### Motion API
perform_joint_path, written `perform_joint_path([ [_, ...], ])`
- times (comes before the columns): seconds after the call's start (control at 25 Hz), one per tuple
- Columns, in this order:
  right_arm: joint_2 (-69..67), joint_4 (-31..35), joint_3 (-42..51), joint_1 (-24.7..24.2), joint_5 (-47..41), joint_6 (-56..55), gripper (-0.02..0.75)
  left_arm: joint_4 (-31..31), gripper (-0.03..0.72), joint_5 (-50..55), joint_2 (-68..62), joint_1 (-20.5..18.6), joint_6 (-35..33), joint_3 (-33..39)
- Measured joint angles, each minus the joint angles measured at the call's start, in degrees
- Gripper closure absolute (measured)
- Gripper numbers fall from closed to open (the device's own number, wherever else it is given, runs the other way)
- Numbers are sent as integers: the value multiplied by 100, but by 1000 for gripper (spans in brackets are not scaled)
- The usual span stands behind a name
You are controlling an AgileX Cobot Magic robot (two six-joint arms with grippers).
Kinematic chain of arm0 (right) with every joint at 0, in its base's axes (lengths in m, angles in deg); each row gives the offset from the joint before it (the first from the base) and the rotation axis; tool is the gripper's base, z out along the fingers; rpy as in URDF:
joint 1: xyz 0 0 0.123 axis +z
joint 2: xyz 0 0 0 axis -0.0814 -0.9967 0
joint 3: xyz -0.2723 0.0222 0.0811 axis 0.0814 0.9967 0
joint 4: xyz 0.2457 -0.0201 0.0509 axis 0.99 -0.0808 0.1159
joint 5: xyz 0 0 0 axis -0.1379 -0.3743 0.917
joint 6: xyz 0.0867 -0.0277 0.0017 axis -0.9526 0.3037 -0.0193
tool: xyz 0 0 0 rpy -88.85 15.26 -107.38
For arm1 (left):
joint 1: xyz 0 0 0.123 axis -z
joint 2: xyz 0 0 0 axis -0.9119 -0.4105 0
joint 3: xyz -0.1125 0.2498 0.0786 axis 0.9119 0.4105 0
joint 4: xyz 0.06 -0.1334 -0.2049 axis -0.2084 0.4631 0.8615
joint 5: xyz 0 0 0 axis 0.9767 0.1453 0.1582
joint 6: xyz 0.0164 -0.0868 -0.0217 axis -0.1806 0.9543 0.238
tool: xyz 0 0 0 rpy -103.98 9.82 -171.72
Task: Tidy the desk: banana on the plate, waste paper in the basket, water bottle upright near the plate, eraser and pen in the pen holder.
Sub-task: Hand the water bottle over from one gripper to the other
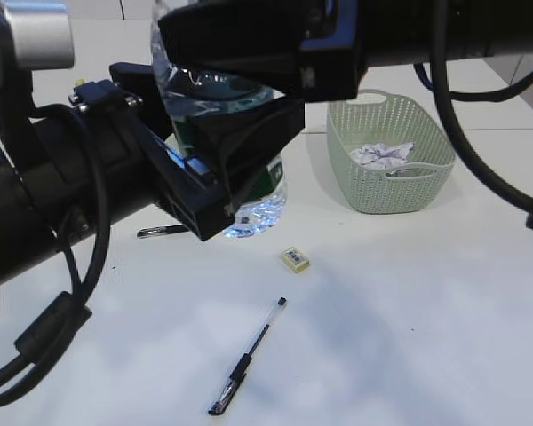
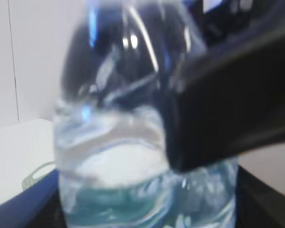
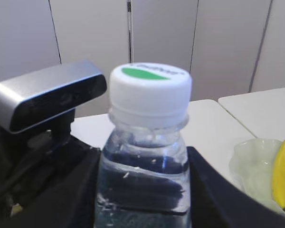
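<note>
A clear water bottle [image 1: 268, 191] with a green label and white cap [image 3: 149, 90] is held roughly upright in the air above the middle of the desk. My left gripper [image 1: 235, 160] is closing on its body [image 2: 133, 156], and my right gripper [image 1: 222, 80] is shut on its shoulder just under the cap [image 3: 142, 190]. Its base shows just below the left fingers. Crumpled waste paper [image 1: 382, 155] lies in the green basket [image 1: 426, 200]. A small eraser [image 1: 295, 258] and a black pen [image 1: 247, 358] lie on the desk in front. The banana [image 3: 284, 175] rests on the pale plate [image 3: 249, 166]. The pen holder is out of view.
A second dark pen [image 1: 163, 231] lies under the left arm. Both arms and their cables crowd the left and top of the exterior view. The left arm's wrist camera [image 3: 47, 99] sits close beside the bottle.
</note>
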Motion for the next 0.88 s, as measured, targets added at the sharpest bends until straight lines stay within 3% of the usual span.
perform_joint_path([
  [0.6,0,-121,0,0,0,-14,391,-32,247,-47,-13,0,33,0],
  [0.88,0,-146,0,0,0,-14,390,-32,265,-11,-13,0,45,0],
])
